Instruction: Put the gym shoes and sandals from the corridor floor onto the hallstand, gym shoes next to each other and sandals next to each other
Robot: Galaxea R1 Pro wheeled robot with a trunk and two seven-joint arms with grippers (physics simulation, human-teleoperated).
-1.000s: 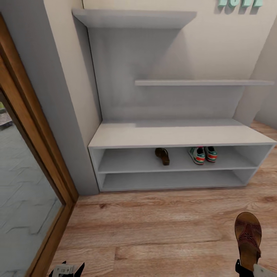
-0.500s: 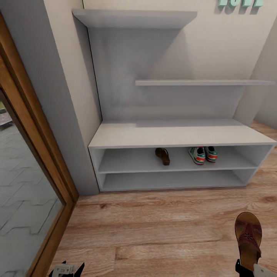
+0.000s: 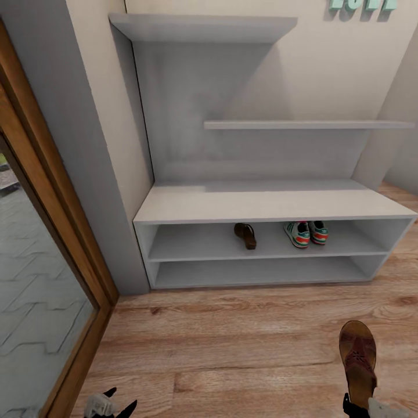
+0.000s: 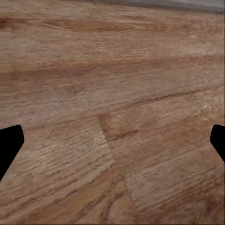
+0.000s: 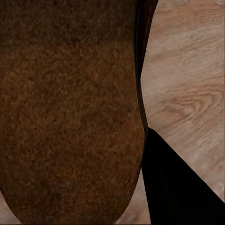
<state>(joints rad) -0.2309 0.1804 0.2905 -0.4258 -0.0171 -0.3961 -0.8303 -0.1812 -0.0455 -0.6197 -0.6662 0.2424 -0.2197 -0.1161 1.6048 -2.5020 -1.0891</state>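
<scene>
While a wood-framed glass pane fills the left edge of the head view, the left gripper [image 3: 110, 404] hangs low over the corridor floor [image 3: 232, 342], its two dark fingertips [image 4: 8, 140] set wide apart at opposite edges of the left wrist view with nothing but bare planks between them. Beyond it, against the cream wall, stands the hallstand [image 3: 261, 203], its broad bench top bare and two staggered wall shelves above. On the upper of its two low open shelves lies one brown sandal [image 3: 245, 235], heel outward, left of centre; to its right, apart from it, the two gym shoes [image 3: 306, 233] sit side by side, just touching or nearly so. At the lower right, the right gripper [image 3: 355, 405] pinches the heel end of the second sandal [image 3: 358, 363], which points toward the rack above the floor. Seen from the right wrist, that sandal's dark sole [image 5: 70, 108] looms close, with one black finger [image 5: 178, 187] pressed along its edge. Teal letters [image 3: 363, 4] mark the wall at top right.
</scene>
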